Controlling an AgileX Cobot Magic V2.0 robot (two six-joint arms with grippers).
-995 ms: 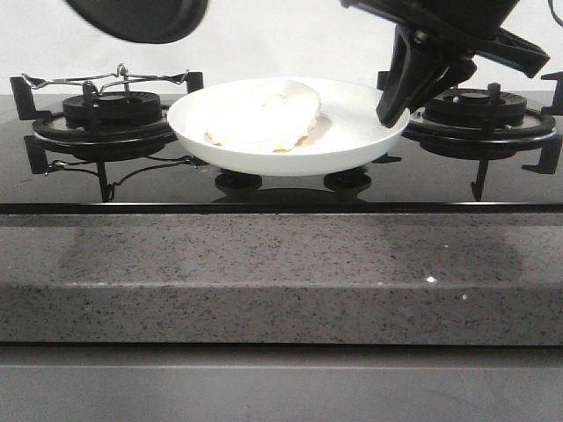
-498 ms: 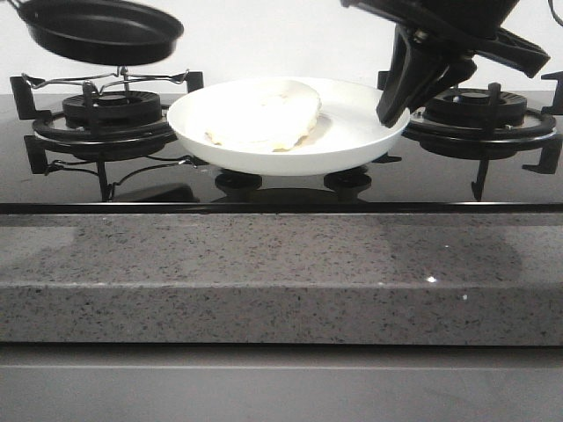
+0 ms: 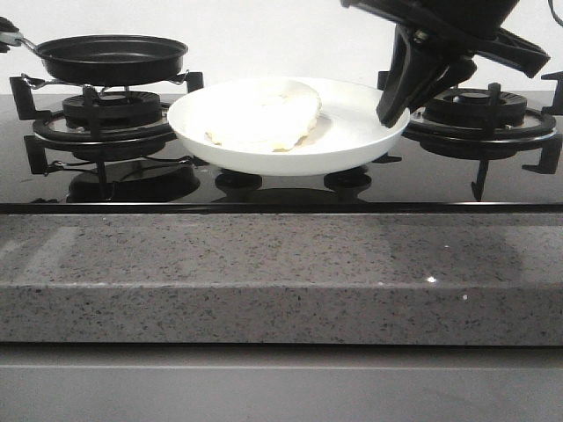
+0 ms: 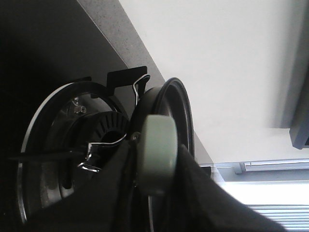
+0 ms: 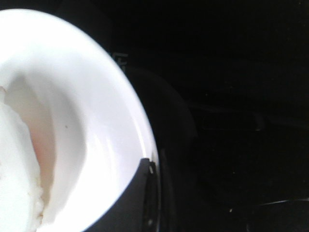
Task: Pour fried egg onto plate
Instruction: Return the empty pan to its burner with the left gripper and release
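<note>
The white plate [image 3: 356,132] is at the middle of the hob between the two burners. The fried egg [image 3: 264,117] lies on its left half, pale side up. My right gripper [image 3: 393,105] is shut on the plate's right rim. The right wrist view shows one black finger [image 5: 137,198] lying over the plate's rim [image 5: 101,145], with the egg [image 5: 17,164] further in. The empty black frying pan [image 3: 110,57] sits level at the left burner's grate. My left gripper [image 4: 157,162] is shut on the pan's pale green handle [image 4: 157,140].
The left burner [image 3: 106,119] with its wire grate lies under the pan, and the right burner [image 3: 479,114] is behind my right arm. Two knobs [image 3: 237,182] sit under the plate. A grey stone counter edge [image 3: 281,272] runs along the front.
The pan has come down from high at the upper left, where it was tilted, and now sits level at the left burner. The plate, the egg and my right gripper have not moved.
</note>
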